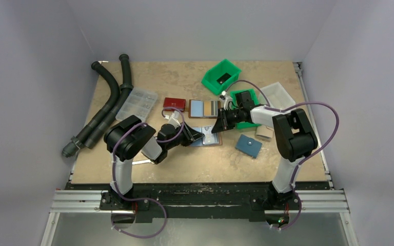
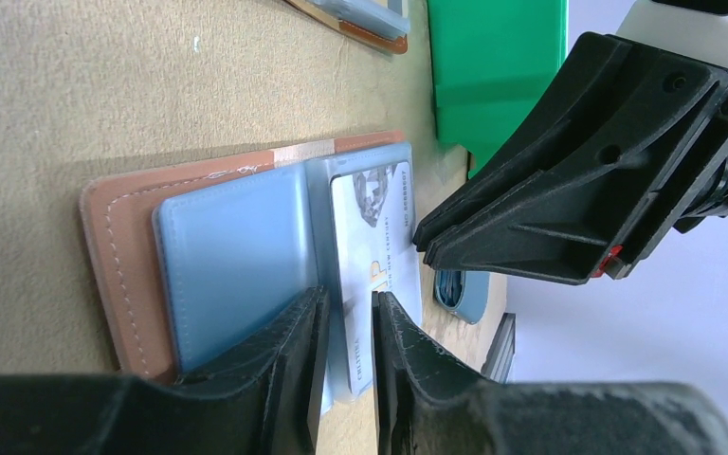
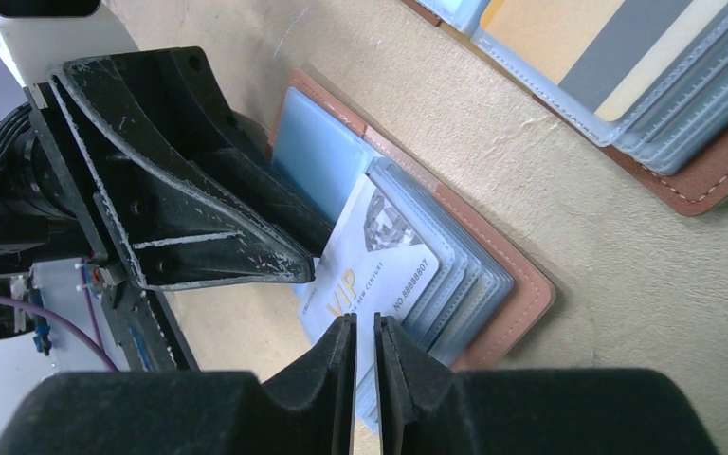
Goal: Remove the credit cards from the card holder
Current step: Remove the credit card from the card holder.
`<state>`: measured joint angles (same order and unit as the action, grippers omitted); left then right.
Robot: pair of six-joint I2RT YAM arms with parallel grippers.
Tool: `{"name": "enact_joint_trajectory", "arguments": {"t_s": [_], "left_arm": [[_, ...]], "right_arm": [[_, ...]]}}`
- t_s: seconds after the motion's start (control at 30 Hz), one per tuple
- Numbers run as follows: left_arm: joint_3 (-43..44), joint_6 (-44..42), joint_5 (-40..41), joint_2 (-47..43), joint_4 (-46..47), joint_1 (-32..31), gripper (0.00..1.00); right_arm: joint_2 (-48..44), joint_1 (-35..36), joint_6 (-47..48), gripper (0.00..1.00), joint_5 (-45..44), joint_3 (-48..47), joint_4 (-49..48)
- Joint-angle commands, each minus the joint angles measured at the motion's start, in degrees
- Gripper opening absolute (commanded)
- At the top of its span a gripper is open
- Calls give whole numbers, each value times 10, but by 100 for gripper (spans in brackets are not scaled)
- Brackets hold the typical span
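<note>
From above, the open brown leather card holder (image 1: 210, 142) lies mid-tabletop (image 1: 184, 164). The left pincer (image 1: 198, 138) meets it from 9 o'clock and the right pincer (image 1: 215, 128) from 1 o'clock, apparently one steadying and one pulling.

Only the left wrist view shows the left pincer narrowly parted astride a pale-blue sleeve edge; I cannot tell whether it grips.

The right wrist view shows the right pincer slightly parted at the white plastic credit card (image 3: 374, 261), which still lies in its sleeve.

The white credit card (image 3: 372, 261) reads "VIP", "NEW CENTURY" and "NO 88888807".
</note>
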<state>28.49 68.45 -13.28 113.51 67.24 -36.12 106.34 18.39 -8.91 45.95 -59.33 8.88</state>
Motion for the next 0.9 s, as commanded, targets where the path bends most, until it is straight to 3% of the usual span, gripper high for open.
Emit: {"name": "enact_joint_trajectory", "arguments": {"t_s": [0.0,0.87], "left_arm": [[-5,0,-4,13,-6,2,27],[2,5,-17,26,6,3,35]], "right_arm": [[-27,-2,14,20,-16,-9,4],[23,15,-20,19,-90,-12,12]]}}
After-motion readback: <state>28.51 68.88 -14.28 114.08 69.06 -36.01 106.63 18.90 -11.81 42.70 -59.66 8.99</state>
